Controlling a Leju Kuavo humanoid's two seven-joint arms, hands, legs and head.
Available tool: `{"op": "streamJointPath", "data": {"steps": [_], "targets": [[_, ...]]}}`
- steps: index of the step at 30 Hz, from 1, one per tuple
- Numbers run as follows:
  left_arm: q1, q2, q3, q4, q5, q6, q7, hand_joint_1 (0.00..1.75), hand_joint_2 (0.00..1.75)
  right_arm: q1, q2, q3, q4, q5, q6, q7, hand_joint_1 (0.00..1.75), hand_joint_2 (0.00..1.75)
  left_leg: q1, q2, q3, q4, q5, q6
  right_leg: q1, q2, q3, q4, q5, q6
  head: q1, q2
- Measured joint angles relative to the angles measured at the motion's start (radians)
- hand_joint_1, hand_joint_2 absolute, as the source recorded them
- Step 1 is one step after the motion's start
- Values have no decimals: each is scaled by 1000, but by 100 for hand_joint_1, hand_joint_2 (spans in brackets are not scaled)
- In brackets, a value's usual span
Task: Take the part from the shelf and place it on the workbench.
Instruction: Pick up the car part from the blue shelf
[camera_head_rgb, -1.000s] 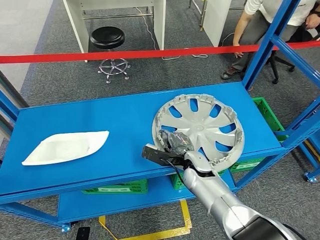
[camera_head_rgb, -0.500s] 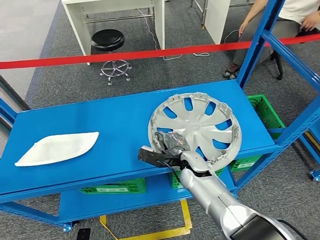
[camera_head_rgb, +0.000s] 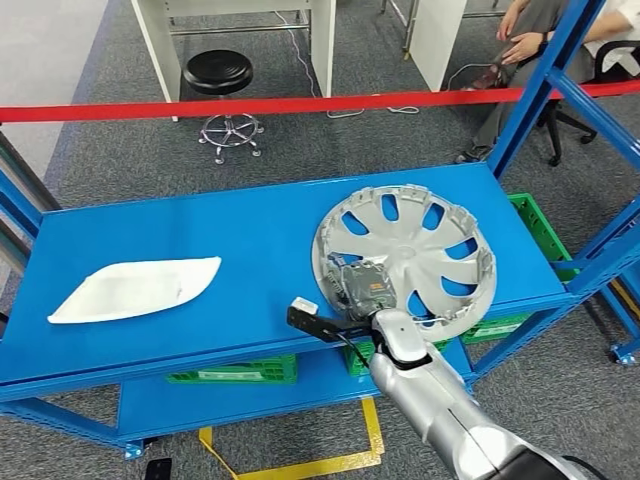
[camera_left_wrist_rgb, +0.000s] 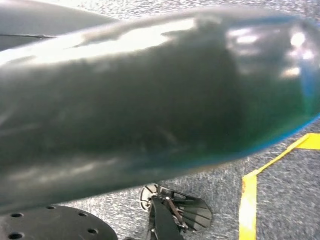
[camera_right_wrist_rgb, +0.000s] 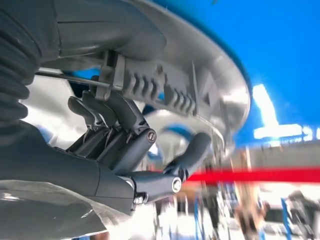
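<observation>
Right hand gripping rim of round silver spoked plastic part, dark fingers hooking ribbed edge, lying on glossy blue shelf.

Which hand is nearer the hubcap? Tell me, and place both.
Right. The right hand grips the hubcap at its near rim on the shelf; the left hand hangs low over the floor, away from it.

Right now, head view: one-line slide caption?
Right hand grips the silver hubcap at its near rim on the blue shelf.
</observation>
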Motion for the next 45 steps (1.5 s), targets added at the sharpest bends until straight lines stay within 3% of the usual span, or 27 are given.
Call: {"op": "streamJointPath", "data": {"steps": [1,2,4,6,9,11,14,16,17,20,22,26,28,30,31,32,33,34,36,38,41,43,45], "targets": [[1,0,4,0,1,0,0,0,0,9,-12,2,-22,34,-4,13,175,175,-1,-1,-1,1,0,0,0,0,-10,16,7,0,0,0],[1,0,8,0,1,0,0,0,0,16,-25,3,-44,72,-6,28,175,175,-1,-2,-1,1,0,0,0,0,0,-11,34,-2,0,0],[0,0,13,0,-1,-1,0,0,0,24,-55,5,-88,164,-2,56,175,175,-1,-4,-1,3,-3,-4,0,-1,57,-143,107,-8,0,0],[-1,0,15,0,-3,-5,-1,0,0,25,-89,8,-130,256,18,73,175,175,-5,-4,-6,7,-5,-11,3,-1,106,-248,140,-15,-1,0],[-2,0,18,0,-5,-16,-2,0,0,22,-143,12,-178,337,60,73,175,175,-7,-4,-12,8,-4,-26,4,-2,116,-268,139,-26,-2,0],[-3,3,20,0,-5,-24,-2,0,0,13,-175,10,-207,356,77,65,175,175,-6,-3,-23,35,-24,-35,1,-4,118,-273,141,-38,-4,0],[-3,7,22,0,-5,-33,-3,0,0,0,-208,2,-245,366,93,52,175,175,-4,-2,-97,201,-102,-44,0,-4,121,-274,140,-49,-7,0],[-3,9,26,0,-5,-34,-3,0,0,4,-224,-3,-272,368,99,46,175,175,-4,-2,-138,277,-115,-45,2,-4,121,-273,139,-51,-7,0],[-3,10,28,0,-5,-34,-3,0,0,7,-232,-5,-288,368,100,45,175,175,-4,-2,-137,267,-95,-43,3,-3,122,-272,138,-51,-7,0],[-3,15,32,0,-6,-34,-3,0,0,9,-247,-14,-335,368,99,42,175,175,-7,-2,-70,98,5,-29,5,-2,124,-267,133,-45,-6,0],[-5,16,34,0,-6,-34,-3,0,0,8,-255,-19,-355,368,98,41,175,175,-11,-2,-41,28,17,-21,8,-2,119,-265,131,-37,-5,0],[-6,17,36,0,-6,-34,-3,0,0,9,-270,-26,-382,367,97,39,175,175,-8,-2,-32,6,16,-6,6,-3,106,-251,117,-16,-3,0],[-8,17,37,0,-6,-33,-2,0,0,10,-275,-30,-392,366,94,39,175,175,-4,-2,-29,0,20,1,4,-3,62,-163,68,-8,1,0],[-10,16,38,0,-7,-33,0,0,0,22,-279,-31,-398,364,93,39,175,175,-4,-2,-29,0,19,4,1,-3,-2,-32,16,-2,3,0],[-9,16,38,0,-7,-32,0,0,0,31,-280,-32,-400,362,92,39,175,175,-4,-2,-29,0,19,4,-1,-3,-22,6,10,0,3,0],[-8,16,39,0,-8,-31,1,0,0,40,-282,-32,-403,358,92,37,175,175,-4,-3,-28,1,19,3,-2,-3,-25,4,25,2,3,0],[-8,16,39,0,-9,-31,2,0,0,46,-283,-33,-405,353,91,35,175,175,-4,-3,-27,2,17,2,-5,-3,-7,-38,56,3,3,0],[-8,16,39,0,-9,-30,2,0,0,49,-283,-35,-407,348,90,32,175,175,-3,-4,-27,5,15,-1,-7,-4,25,-108,93,4,3,0],[-9,16,39,0,-10,-29,2,0,0,52,-284,-39,-413,340,86,27,175,175,-6,-4,-30,12,10,-12,-7,-3,88,-227,132,1,2,0],[-10,16,39,0,-12,-29,2,0,0,58,-284,-40,-417,337,84,24,175,175,-9,-4,-31,15,8,-22,-3,0,108,-258,131,-10,1,0],[-9,17,39,0,-12,-29,2,0,0,65,-284,-43,-421,335,82,22,175,175,-5,-4,-34,27,-4,-35,-4,0,108,-259,135,-30,0,0],[-10,17,39,0,-12,-29,2,0,0,66,-285,-46,-425,332,82,19,175,175,-4,-3,-69,111,-56,-42,-6,0,110,-260,136,-40,-2,0],[-11,17,39,0,-12,-29,2,0,0,70,-285,-47,-426,325,81,15,175,175,-4,-3,-132,248,-118,-45,-4,-1,110,-260,134,-45,-4,0]]}}
